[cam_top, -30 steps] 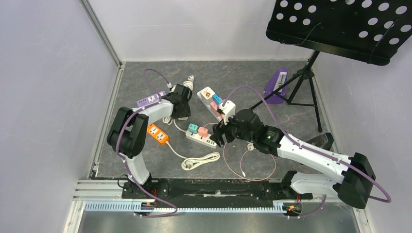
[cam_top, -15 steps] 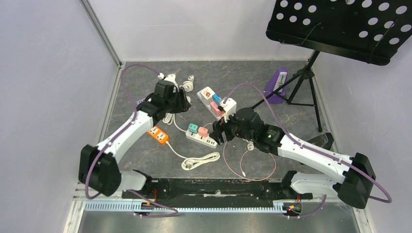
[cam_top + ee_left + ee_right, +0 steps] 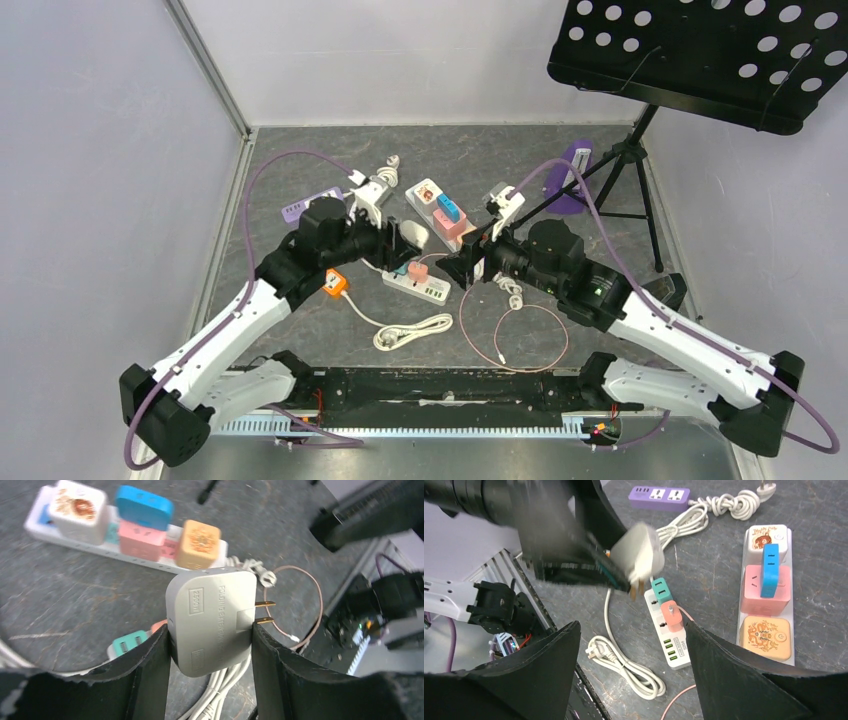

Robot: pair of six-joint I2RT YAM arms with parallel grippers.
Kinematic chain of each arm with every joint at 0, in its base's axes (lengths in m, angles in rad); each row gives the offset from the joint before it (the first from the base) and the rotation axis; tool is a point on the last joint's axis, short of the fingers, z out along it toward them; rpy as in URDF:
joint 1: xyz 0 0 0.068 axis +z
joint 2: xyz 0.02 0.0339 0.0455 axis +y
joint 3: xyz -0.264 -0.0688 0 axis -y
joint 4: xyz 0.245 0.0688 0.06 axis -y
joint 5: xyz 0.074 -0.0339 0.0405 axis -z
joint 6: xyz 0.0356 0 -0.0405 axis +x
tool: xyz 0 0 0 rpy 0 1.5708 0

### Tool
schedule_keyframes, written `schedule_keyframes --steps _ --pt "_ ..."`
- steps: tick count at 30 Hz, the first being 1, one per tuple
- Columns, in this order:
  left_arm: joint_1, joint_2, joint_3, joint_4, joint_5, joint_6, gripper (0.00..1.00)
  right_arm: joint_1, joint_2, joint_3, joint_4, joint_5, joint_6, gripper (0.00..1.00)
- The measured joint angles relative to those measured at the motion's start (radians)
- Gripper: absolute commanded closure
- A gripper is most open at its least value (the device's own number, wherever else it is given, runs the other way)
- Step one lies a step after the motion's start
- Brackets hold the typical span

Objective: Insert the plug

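Currently the left claw (image 3: 209,649) pinches the plug (image 3: 210,615) by its side edges, aloft near the white strip (image 3: 670,637). It looks rigid, light and smooth, so it could twist; it has no cord to tug. Prongs (image 3: 264,611) are clear. The right claw (image 3: 630,625) gapes wide, holding nothing.

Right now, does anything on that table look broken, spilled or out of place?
Nothing looks broken or spilled. It is only untidy: the white strip and the long strip with colourful adapters lie at different angles, and a white cord sprawls in a loose coil nearby.
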Motion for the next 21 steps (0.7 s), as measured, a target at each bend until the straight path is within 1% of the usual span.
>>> schedule_keyframes --steps 3,7,11,14,18,20,21 --pt "-0.075 -0.008 -0.008 0.008 0.030 0.057 0.98 0.000 -0.028 0.000 0.006 0.000 0.003 0.21" --pt "-0.177 -0.008 -0.020 0.010 0.039 0.147 0.97 0.000 -0.027 0.001 0.005 0.000 0.002 0.21" --pt "-0.262 -0.023 -0.045 0.001 0.044 0.249 0.95 0.000 -0.011 0.013 -0.015 -0.002 -0.002 0.24" --pt "-0.291 -0.045 -0.058 -0.002 0.044 0.302 0.95 0.000 0.015 0.035 -0.045 -0.016 -0.010 0.28" --pt "-0.309 -0.084 -0.063 0.000 0.041 0.372 0.96 -0.001 0.048 0.054 -0.071 -0.072 -0.024 0.34" --pt "-0.316 -0.098 -0.063 0.001 0.040 0.397 0.95 -0.001 0.058 0.054 -0.084 -0.102 -0.025 0.38" --pt "-0.320 -0.106 -0.066 0.005 0.039 0.409 0.95 -0.001 0.065 0.054 -0.090 -0.115 -0.025 0.42"
